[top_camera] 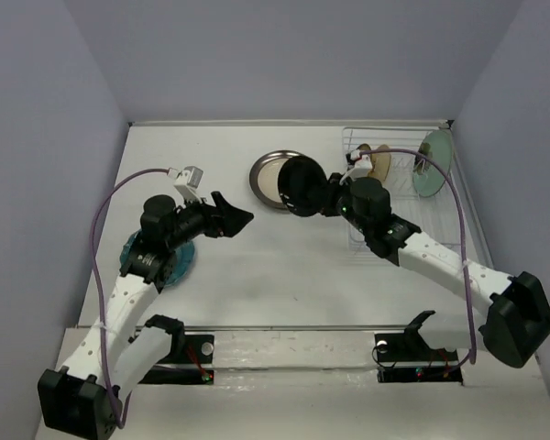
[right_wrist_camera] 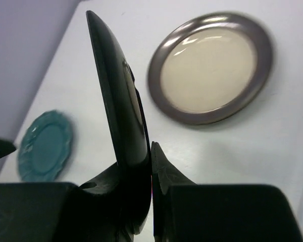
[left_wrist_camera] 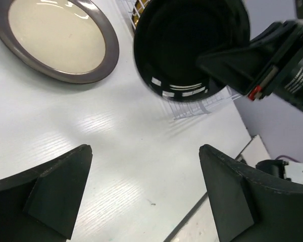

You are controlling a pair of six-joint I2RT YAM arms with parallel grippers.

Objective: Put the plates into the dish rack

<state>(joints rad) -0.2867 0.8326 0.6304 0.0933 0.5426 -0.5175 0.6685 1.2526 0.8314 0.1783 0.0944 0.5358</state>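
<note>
Right gripper (top_camera: 328, 199) clamped on small black plate (top_camera: 302, 186) held on edge just left of dish rack (top_camera: 445, 220), left gripper (top_camera: 234, 211) spread and empty well left of it, silver-rimmed cream plate (top_camera: 270, 179) flat left of rack, pale teal plate (top_camera: 433, 163) upright inside, white table (top_camera: 284, 284), lavender walls (top_camera: 284, 55)

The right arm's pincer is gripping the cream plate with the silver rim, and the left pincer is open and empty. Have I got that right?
Not quite. The right pincer is gripping the small black plate, as the right wrist view shows. The silver-rimmed cream plate lies flat on the table, untouched. The left pincer is indeed open and empty.
</note>
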